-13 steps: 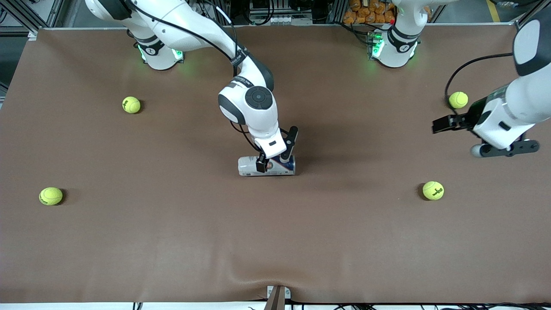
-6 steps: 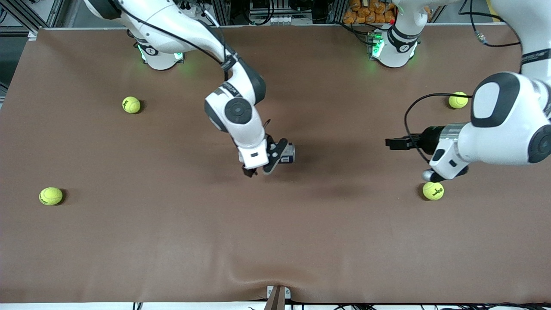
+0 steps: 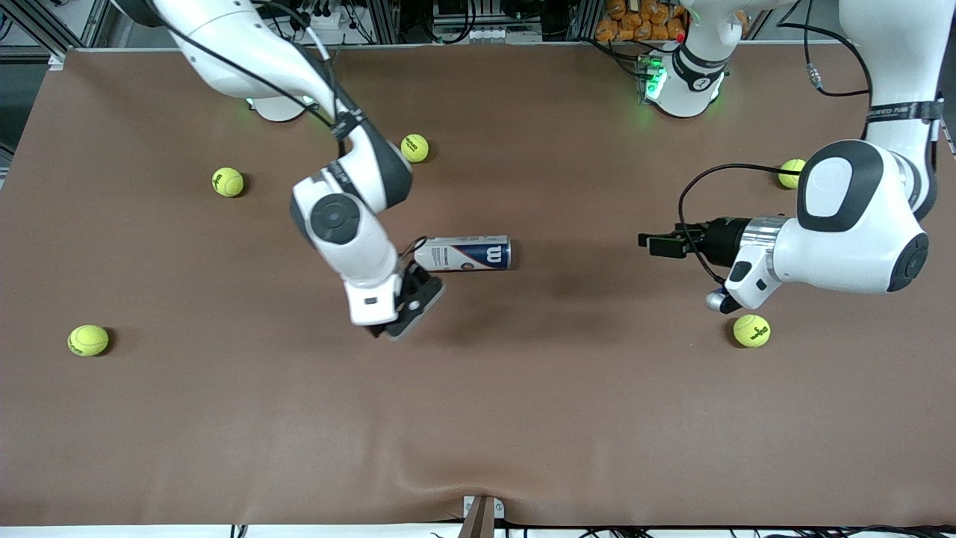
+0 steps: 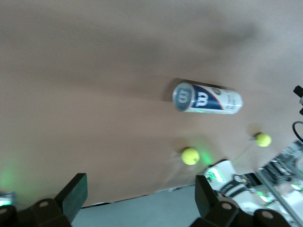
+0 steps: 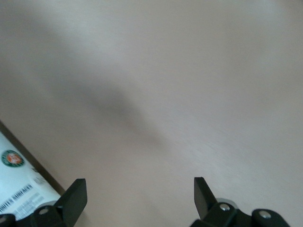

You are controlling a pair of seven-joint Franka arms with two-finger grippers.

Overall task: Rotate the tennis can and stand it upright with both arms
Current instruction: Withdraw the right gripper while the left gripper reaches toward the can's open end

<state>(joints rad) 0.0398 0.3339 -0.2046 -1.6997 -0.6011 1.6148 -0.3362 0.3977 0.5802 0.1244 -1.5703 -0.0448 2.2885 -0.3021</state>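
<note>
The tennis can [image 3: 463, 254] lies on its side on the brown table, its navy "W" end toward the left arm's end. My right gripper [image 3: 417, 306] is open and empty, just off the can's white end and a little nearer the front camera. The right wrist view shows its spread fingers [image 5: 75, 198] and a corner of the can's white label [image 5: 14, 189]. My left gripper [image 3: 648, 243] is open and empty, pointing at the can from well toward the left arm's end. The left wrist view shows the can [image 4: 207, 98] side-on, far off its gripper [image 4: 139, 182].
Several yellow-green tennis balls lie about: one [image 3: 414, 147] beside the right arm's elbow, one [image 3: 228, 181] and one [image 3: 88, 340] toward the right arm's end, one [image 3: 751, 330] under the left arm's wrist, one [image 3: 793, 173] by the left arm.
My right gripper has let go of the can and drawn back off its white end. The can now lies slightly farther from the front camera. My left gripper has swung in toward the can.
</note>
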